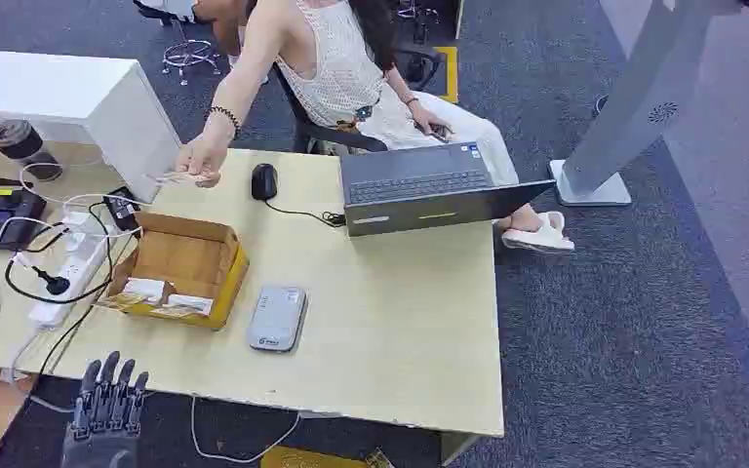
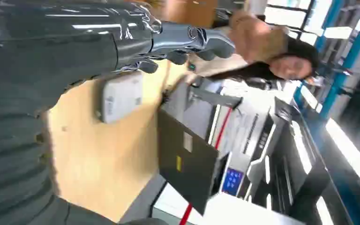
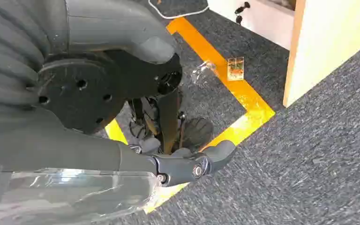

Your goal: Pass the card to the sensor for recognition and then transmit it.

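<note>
Left dark many-fingered hand [image 1: 107, 395] hangs empty, fingers apart, near table edge; person's hand [image 1: 198, 161] holds thin pale card [image 1: 177, 177], likely light, stiff, slippery—pinch its free edge.

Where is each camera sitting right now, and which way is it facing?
Head view: high on the body, looking forward and down at the table, card reader, cardboard box and laptop; left hand rises at the near edge.
Left wrist view: behind the left hand, facing across the table toward a seated person.
Right wrist view: arm hanging, facing the carpet and yellow floor tape; right hand holds nothing.
Head and left wrist views share reader, laptop, person.
</note>
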{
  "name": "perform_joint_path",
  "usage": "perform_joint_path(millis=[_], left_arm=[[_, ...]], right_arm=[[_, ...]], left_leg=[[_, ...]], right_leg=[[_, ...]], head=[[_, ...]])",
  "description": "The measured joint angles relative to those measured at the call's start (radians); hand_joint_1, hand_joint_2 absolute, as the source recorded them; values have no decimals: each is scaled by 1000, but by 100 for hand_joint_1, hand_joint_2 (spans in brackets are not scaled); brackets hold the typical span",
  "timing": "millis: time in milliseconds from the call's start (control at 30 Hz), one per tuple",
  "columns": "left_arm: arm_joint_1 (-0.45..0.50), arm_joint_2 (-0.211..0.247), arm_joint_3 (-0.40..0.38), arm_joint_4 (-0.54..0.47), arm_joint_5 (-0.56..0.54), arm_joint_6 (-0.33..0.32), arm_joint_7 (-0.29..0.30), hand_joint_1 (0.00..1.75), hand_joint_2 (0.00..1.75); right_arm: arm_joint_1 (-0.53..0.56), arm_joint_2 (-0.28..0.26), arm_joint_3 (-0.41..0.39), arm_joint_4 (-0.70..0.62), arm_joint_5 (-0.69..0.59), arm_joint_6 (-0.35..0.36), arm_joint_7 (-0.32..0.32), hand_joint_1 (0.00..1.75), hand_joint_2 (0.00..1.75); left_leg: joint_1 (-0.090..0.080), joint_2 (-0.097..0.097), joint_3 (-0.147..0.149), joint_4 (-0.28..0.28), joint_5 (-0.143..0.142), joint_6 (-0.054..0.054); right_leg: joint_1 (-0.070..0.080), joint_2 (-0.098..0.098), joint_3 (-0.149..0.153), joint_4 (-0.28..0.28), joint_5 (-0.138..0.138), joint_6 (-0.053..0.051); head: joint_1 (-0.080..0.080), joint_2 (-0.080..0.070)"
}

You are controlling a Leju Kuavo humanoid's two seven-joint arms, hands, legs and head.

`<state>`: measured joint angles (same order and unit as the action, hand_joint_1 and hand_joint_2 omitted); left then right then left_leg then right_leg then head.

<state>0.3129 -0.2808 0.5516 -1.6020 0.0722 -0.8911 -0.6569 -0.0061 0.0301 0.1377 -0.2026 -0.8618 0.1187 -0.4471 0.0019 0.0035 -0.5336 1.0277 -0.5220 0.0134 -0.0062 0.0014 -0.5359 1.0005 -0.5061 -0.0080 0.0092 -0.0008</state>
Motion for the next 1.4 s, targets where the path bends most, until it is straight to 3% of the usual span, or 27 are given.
perform_joint_path(millis=[100, 333, 733, 1400], left_arm=[[-7, 3, -16, -63, -31, 34, -10, 0, 175], [-67, 40, -73, -81, -176, 213, 18, 0, 175], [-237, 141, -183, 14, -445, 457, 119, 0, 175], [-483, 254, -383, 198, -946, 811, 407, 0, 175]], right_arm=[[-1, 4, 0, 2, 0, -11, -1, 0, 175], [-10, 6, 0, 5, 5, -15, 1, 0, 175], [-27, 12, 7, 5, 25, -29, 19, 0, 175], [-41, 18, 34, 6, 76, -48, 63, 0, 175]], left_leg=[[0, 0, 0, 0, 0, 0], [0, 0, 1, 0, 0, 0], [0, 0, 0, 0, 0, 0], [0, 1, 0, 1, 1, 1]], right_leg=[[0, 0, 0, 0, 0, 0], [0, 0, 0, 0, 0, 0], [0, 0, 0, 0, 0, 0], [0, 1, 0, 0, 1, 0]], head=[[0, 0], [0, 0], [0, 0], [0, 0]])
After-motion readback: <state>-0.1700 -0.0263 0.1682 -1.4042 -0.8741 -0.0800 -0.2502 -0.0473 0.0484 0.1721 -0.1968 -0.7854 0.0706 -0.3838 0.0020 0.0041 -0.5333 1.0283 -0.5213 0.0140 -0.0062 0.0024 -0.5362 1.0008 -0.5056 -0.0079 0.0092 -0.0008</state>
